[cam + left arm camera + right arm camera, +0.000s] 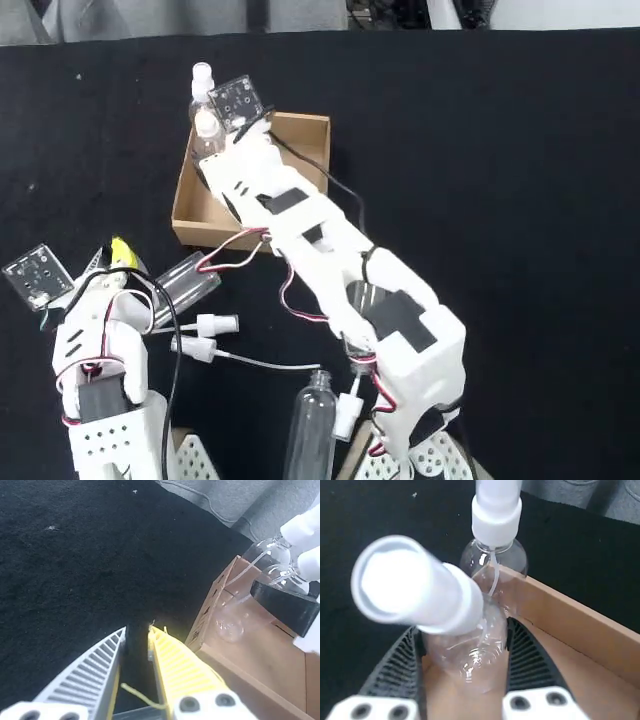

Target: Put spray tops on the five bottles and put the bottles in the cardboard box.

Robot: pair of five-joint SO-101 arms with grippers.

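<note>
Stretching right across the black table, the right arm hangs its gripper over the brown cardboard box. Its jaws are pinching a clear plastic bottle with a white spray top by the body, tilted, with its base inside the box. A second capped clear bottle stands just behind it at the box's far corner. The left gripper sits low near the box, fingers slightly parted with nothing between them.

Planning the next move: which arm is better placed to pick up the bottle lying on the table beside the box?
Left, most likely. The left gripper is barely open, empty and close beside the lying bottle and loose spray tops; the right gripper is stretched into the box, clamped on a capped bottle.
</note>
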